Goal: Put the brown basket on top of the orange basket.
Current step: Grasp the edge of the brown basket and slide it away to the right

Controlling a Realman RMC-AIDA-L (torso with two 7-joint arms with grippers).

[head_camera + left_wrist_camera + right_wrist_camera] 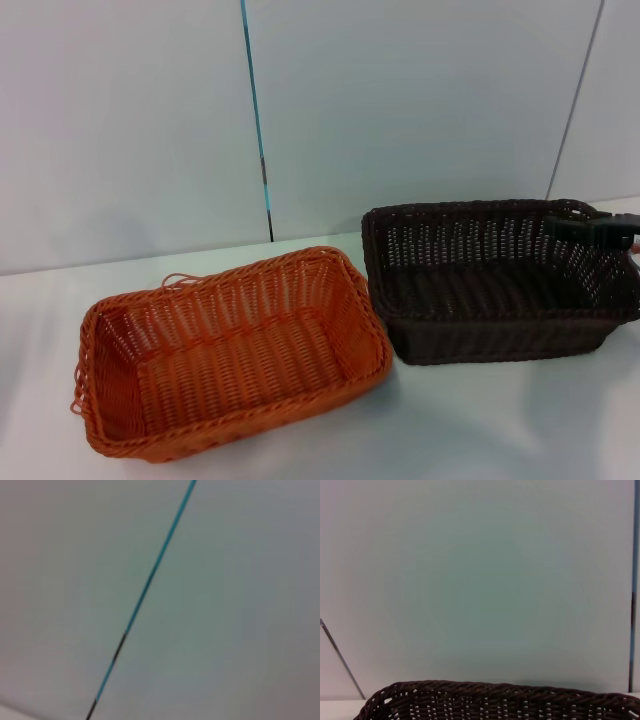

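Meanwhile, the right hand reaches over the brown basket's far corner rim; the orange basket sits beside it on the worktop.

Right gripper reaching in from right edge, fingers' state unclear; left arm unseen.

The right claw sits at the brown basket's far right rim corner. Leftward of the claw, the orange basket rests on the white tabletop, just beside the brown one.
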